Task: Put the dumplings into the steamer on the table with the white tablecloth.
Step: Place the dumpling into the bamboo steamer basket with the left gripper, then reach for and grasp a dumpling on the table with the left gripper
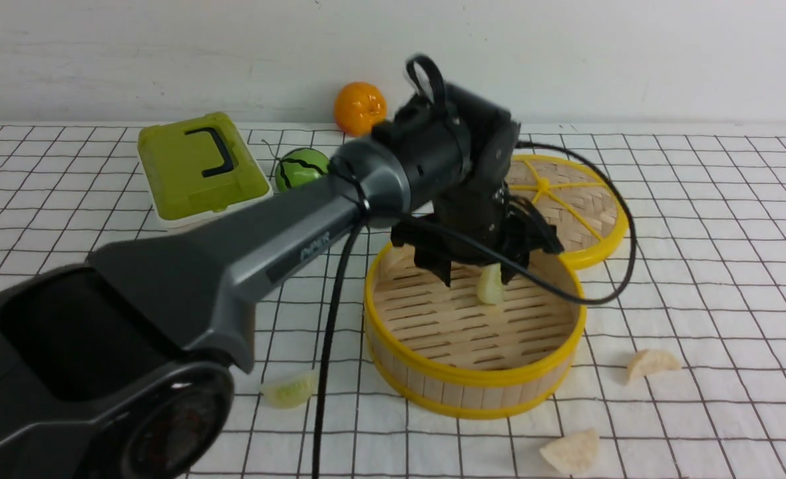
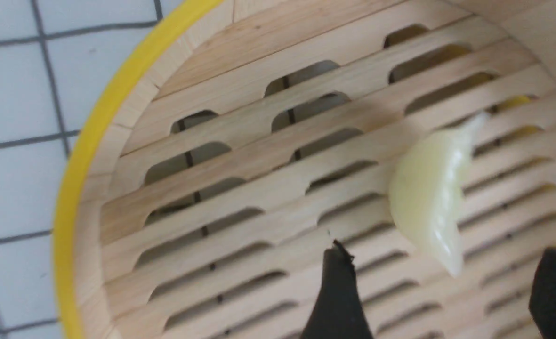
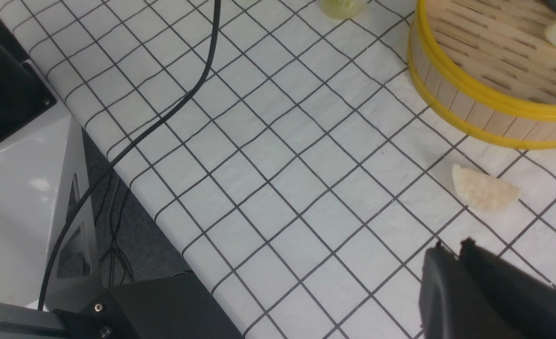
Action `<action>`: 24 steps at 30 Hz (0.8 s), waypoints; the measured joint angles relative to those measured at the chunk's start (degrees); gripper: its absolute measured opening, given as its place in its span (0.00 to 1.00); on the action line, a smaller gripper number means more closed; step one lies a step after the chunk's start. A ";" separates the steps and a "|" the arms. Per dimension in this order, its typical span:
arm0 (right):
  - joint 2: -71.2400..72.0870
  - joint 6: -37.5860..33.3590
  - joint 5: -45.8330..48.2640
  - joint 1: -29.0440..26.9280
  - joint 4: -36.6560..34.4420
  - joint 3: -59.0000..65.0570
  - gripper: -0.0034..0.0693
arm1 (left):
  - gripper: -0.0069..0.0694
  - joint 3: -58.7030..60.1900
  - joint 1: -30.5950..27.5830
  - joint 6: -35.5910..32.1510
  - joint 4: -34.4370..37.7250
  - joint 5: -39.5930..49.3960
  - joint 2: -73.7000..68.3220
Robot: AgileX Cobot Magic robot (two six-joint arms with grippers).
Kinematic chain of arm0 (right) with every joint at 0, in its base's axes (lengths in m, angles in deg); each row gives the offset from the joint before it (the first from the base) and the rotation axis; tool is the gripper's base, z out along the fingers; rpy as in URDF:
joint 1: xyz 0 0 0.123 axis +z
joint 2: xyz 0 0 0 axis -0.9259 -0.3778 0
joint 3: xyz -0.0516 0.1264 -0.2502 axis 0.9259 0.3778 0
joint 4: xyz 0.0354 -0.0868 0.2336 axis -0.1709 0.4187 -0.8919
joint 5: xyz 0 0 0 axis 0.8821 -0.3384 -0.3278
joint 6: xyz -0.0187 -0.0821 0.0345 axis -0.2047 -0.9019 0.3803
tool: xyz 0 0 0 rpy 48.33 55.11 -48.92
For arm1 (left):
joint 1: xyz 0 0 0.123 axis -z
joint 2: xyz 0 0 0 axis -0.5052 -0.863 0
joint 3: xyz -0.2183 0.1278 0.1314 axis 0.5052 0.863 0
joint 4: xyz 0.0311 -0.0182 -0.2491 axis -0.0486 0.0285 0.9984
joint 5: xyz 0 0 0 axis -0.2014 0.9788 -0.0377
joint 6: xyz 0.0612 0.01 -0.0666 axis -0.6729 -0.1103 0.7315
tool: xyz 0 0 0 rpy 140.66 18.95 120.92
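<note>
The steamer [image 1: 472, 392] stands in the middle of the white grid tablecloth [image 1: 699, 266]. My left gripper [image 1: 478, 278] hangs open inside its rim. A pale green dumpling [image 1: 490, 286] sits free between the fingers, over the slatted floor. In the left wrist view the dumpling [image 2: 426, 197] lies just beyond the open left gripper [image 2: 442, 256], touching neither finger. Another green dumpling [image 1: 291, 389] lies on the cloth left of the steamer. Two cream dumplings [image 1: 652, 362] [image 1: 572, 451] lie to its right and front. My right gripper [image 3: 452, 247] is shut and empty, high above the table.
The flat woven lid [image 1: 579, 199] lies behind the steamer, touching it. A green box [image 1: 196, 166], a toy watermelon [image 1: 299, 167] and an orange [image 1: 359, 106] sit at the back left. The left arm's cable [image 1: 326, 372] hangs over the cloth. The table's front edge [image 3: 165, 216] and robot base [image 3: 23, 188] are close.
</note>
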State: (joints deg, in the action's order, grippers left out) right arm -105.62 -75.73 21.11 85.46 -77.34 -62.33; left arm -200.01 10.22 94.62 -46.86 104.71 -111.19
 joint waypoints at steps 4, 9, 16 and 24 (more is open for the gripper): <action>0.00 0.00 0.00 0.00 -0.44 0.00 0.11 | 0.76 -0.13 0.00 -7.79 1.93 5.89 6.63; 0.00 0.00 -0.12 0.00 -0.53 0.00 0.11 | 0.76 10.64 -0.35 -10.54 2.48 6.56 17.11; 0.00 0.00 -0.12 0.00 -0.86 0.00 0.12 | 0.76 39.94 -4.22 -12.39 3.27 2.09 31.40; 0.00 0.00 -2.08 0.00 -0.99 0.00 0.13 | 0.74 59.70 -15.75 -19.49 5.46 -9.03 37.30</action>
State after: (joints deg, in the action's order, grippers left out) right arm -105.62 -75.73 19.03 85.46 -78.33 -62.33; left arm -140.31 -5.52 75.13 -41.40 95.69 -73.89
